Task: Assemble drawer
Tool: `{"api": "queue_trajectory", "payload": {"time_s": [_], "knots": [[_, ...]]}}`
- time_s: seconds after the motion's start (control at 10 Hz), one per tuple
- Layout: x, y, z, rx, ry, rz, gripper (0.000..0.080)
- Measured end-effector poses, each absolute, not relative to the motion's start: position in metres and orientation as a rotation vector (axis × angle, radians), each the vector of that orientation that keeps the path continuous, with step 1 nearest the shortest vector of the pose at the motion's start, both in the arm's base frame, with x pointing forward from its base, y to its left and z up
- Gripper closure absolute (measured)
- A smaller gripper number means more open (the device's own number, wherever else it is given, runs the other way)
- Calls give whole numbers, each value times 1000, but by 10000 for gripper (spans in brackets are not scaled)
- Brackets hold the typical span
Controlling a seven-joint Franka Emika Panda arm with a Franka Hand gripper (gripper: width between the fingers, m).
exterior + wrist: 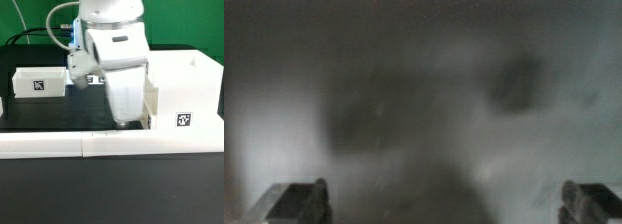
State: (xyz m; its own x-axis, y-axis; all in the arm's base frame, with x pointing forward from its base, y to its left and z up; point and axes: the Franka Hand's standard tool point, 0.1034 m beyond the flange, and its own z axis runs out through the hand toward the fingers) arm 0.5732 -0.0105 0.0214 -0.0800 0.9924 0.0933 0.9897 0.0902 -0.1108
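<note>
White plastic, likely light and stiff. Drawer shell (186, 88) on the exterior view's right, small tray (40, 83) on its left. Best pinched by a thin wall. Claw (123, 118) spread apart, just beside shell.

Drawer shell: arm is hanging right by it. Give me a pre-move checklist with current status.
1. Jaws open: ok; the fingertips stand wide apart in the wrist view.
2. Jaws empty: ok; nothing spans the gap.
3. The drawer shell stands upright beyond the border bar: ok.
4. Jaws touching the drawer shell or not: cannot tell; the arm covers that side of it.
5. The small tray is clear of the arm: ok; it sits apart, toward the exterior view's left.
6. Wrist view usable for alignment: not ok; blurred.
</note>
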Motion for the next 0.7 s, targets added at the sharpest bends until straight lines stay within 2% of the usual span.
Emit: {"api": "queue_trajectory", "payload": {"time_s": [0.3,0.6,0.7], "knots": [[547,-25,27,-2063,-2212,2,151],[544,-28,27,-2066,-2207,7,151],[539,-41,36,-2106,-2195,-1,151]]}}
